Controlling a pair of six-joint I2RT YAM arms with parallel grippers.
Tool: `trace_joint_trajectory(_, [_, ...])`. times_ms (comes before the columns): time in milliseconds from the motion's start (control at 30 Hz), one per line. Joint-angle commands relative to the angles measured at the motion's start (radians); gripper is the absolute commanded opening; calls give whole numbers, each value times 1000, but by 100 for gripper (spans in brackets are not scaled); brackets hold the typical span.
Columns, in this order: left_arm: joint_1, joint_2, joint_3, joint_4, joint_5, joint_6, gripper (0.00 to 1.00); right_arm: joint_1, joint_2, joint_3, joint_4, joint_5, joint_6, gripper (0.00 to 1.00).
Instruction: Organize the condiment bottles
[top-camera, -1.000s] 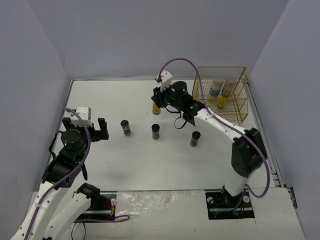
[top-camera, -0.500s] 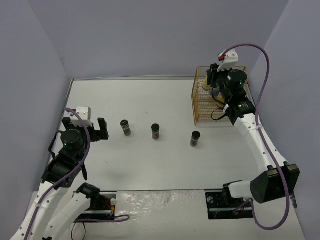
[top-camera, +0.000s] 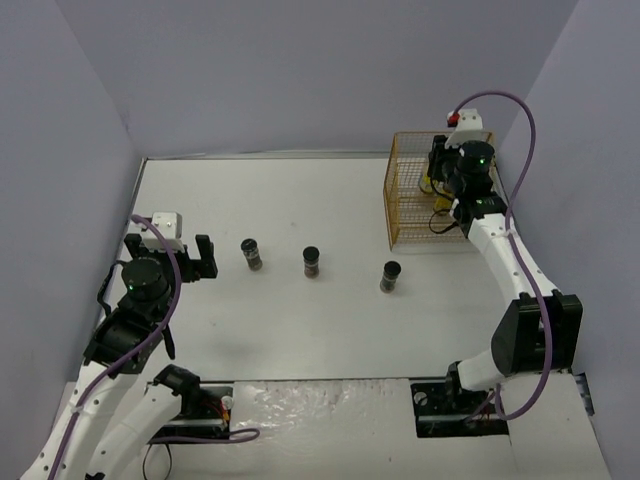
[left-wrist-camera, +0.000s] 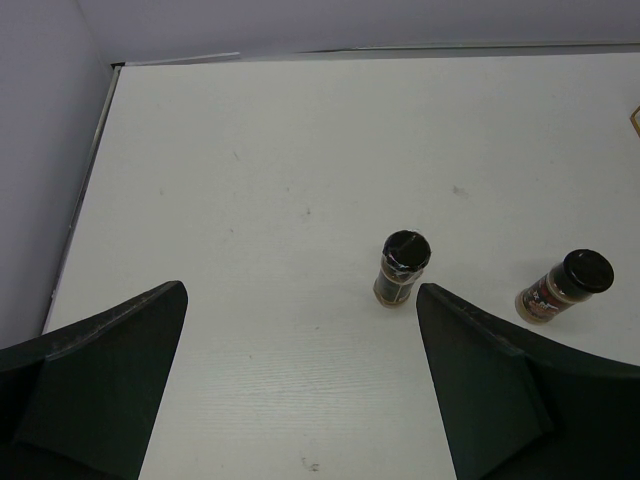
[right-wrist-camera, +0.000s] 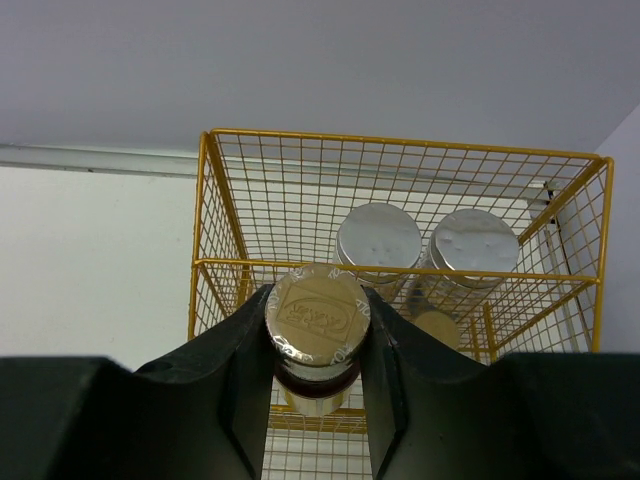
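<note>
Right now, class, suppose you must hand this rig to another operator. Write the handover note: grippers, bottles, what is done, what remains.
Left gripper: open, empty, over the table.
Right gripper: shut on a slim yellow-labelled bottle, held at the front of the yellow wire rack, not yet released.
Done: two grey-lidded jars and a second slim bottle sit in the rack.
Left: release the held bottle, then rack the three dark jars standing in a row on the table.
</note>
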Motion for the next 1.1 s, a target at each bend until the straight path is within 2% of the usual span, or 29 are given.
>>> trace_joint_trajectory(0, [-3,8,33,43,1,1,97,-13,16,38,208,-14,1,0])
trace_joint_trajectory(233, [-2,7,33,43,3,2,97,-19,65,-23,311,0,-4,0])
trace_joint_trajectory(733, [-3,8,32,44,5,2,97,-24,175,-131,394,21,28,0])
trace_joint_trajectory(867, [-3,10,32,45,6,4,97,-24,187,-150,408,15,40,3])
trace_joint_trajectory(967, [-2,13,32,46,9,3,97,-24,184,-167,416,13,51,13])
trace_joint_trajectory(1067, [-3,14,32,45,9,3,97,-24,167,-176,403,7,52,30])
